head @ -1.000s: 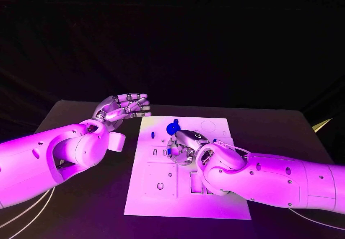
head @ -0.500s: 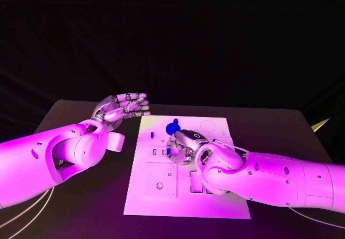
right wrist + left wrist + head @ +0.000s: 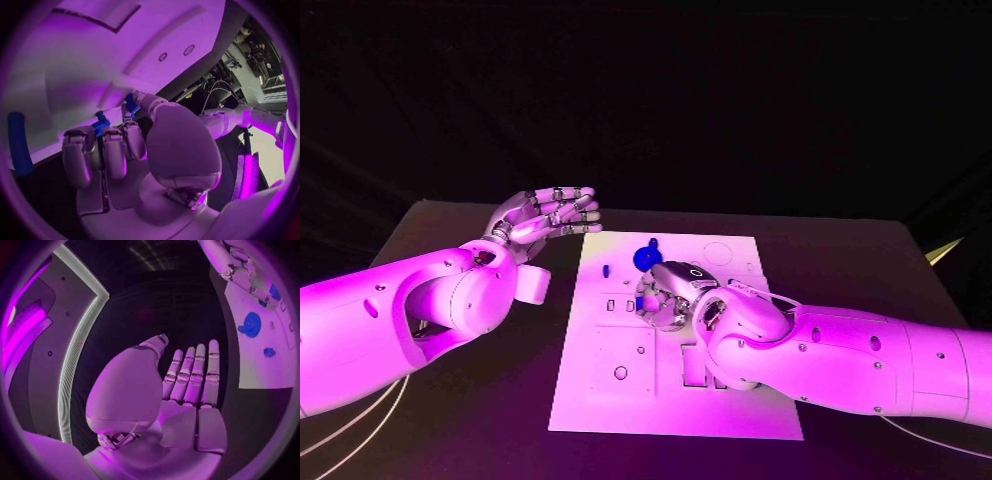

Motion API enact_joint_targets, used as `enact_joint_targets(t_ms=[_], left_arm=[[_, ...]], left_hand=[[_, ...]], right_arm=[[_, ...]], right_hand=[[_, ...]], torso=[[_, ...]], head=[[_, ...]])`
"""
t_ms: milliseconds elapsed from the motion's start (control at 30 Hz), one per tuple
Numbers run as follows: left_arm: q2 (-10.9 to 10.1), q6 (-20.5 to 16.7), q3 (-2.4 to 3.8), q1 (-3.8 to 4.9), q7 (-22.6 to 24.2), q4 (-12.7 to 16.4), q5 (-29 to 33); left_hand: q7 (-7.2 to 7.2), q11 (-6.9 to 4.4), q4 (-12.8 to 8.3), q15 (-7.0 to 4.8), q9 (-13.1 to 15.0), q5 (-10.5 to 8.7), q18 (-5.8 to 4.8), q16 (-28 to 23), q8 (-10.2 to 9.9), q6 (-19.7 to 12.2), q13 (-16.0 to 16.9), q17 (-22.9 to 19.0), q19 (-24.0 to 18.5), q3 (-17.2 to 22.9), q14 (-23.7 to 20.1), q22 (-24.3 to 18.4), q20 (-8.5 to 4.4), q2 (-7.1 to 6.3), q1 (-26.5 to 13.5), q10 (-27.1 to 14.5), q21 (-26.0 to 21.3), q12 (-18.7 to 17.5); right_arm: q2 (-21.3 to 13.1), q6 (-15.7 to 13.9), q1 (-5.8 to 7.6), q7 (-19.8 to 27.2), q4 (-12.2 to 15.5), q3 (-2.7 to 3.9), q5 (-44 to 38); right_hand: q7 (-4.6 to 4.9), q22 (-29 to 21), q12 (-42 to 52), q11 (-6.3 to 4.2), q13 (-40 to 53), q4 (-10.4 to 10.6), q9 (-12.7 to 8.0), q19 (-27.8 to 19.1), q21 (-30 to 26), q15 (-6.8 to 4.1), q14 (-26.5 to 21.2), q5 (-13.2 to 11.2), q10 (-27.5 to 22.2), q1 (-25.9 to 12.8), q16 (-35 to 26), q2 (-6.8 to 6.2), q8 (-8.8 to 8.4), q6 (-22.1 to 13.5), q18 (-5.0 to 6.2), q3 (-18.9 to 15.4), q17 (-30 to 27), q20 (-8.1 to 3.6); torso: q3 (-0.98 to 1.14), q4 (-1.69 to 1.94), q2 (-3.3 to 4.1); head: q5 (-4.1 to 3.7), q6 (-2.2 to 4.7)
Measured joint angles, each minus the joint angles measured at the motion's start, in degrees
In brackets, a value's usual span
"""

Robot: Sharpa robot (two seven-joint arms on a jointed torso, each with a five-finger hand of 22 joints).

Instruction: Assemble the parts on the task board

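- Silver left hand (image 3: pixel 542 217): raised above the counter (image 3: pixel 444 240) just off the task board's far left corner, fingers apart and lightly bent, holding nothing. The left wrist view shows its fingers (image 3: pixel 190 375) straight and together, palm bare. No shift across the last second.
- White task board (image 3: pixel 617 400): flat in the middle of the counter. A round blue part (image 3: pixel 646 259) sits near its far edge, a small blue part (image 3: pixel 606 270) just left of that, and an outlined circle at the far right corner.
- Silver right hand (image 3: pixel 669 297): raised over the board's middle, fingers curled on a small blue piece (image 3: pixel 100 123); another blue bit (image 3: pixel 132 104) lies by the thumb. Whether the piece is truly pinched or only touched I cannot tell. Position matches a second ago.
- Change: none seen. Judgement: the right hand is paused above the board, and the task is only partly done.
- Writing: small marks are printed on the board, too small to read; no brand visible.
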Motion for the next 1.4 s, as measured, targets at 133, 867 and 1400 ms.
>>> enact_joint_targets(t_ms=[133, 867, 1400], left_arm=[[-0.02, 0.0, 0.0, 0.0, -0.03, 0.0, 0.0], [0.0, 0.16, -0.01, 0.0, -0.66, -0.49, -0.7], [1.3, 4.2, -0.02, 0.02, -11.3, -3.98, -14.83]], left_hand=[[0.0, 0.0, 0.0, 0.0, 0.0, 0.0, 0.0, 0.0, 0.0, 0.0, 0.0, 0.0, 0.0, 0.0, 0.0, 0.0, 0.0, 0.0, 0.0, 0.0, 0.0, 0.0], [0.0, 0.0, 0.34, 0.2, -0.15, 0.0, 0.01, -0.23, -0.23, 0.0, 0.0, 0.53, -0.41, -0.87, -0.2, 0.01, 0.0, -1.25, -1.25, 0.0, 0.27, 0.0], [0.28, -4.62, 4.03, -6.47, 3.4, 0.0, -0.01, 35.54, 8.18, 1.28, 9.72, 24.58, 10.59, -5.95, 16.02, 13.63, -6.77, -0.34, -5.56, 7.82, 24.36, 15.65]], right_arm=[[0.03, 0.26, -0.01, 0.0, 0.01, 0.0, -0.03], [-0.69, -1.83, -0.03, 0.99, 0.94, -0.02, -0.04], [-9.45, -8.58, 2.86, 13.35, 7.13, 0.65, 8.62]], right_hand=[[0.18, 0.0, -0.88, 0.5, 0.0, 0.0, -0.16, 0.0, 0.0, 0.42, -0.01, -0.55, -0.52, -0.49, 0.0, -0.56, -0.45, -0.58, 0.0, 0.0, 0.0, 0.0], [1.84, -0.02, -4.88, 1.85, 0.04, 4.15, -3.27, 0.0, 0.0, 1.76, 0.1, -2.98, -4.09, 3.03, 0.0, -0.07, -4.01, -6.34, 0.0, -15.62, -0.01, 1.66], [2.48, -0.03, -6.5, 2.26, -1.05, 10.67, -5.07, 0.0, -1.62, 2.26, -0.01, -0.64, -6.13, 12.47, -0.45, 1.87, -5.27, -7.81, 0.0, -20.77, -0.01, 2.07]], torso=[[0.0, 0.01, 0.01], [0.04, 0.03, -0.02], [0.31, -0.4, -0.77]], head=[[0.0, -0.02], [0.01, 0.1], [0.7, 0.25]])
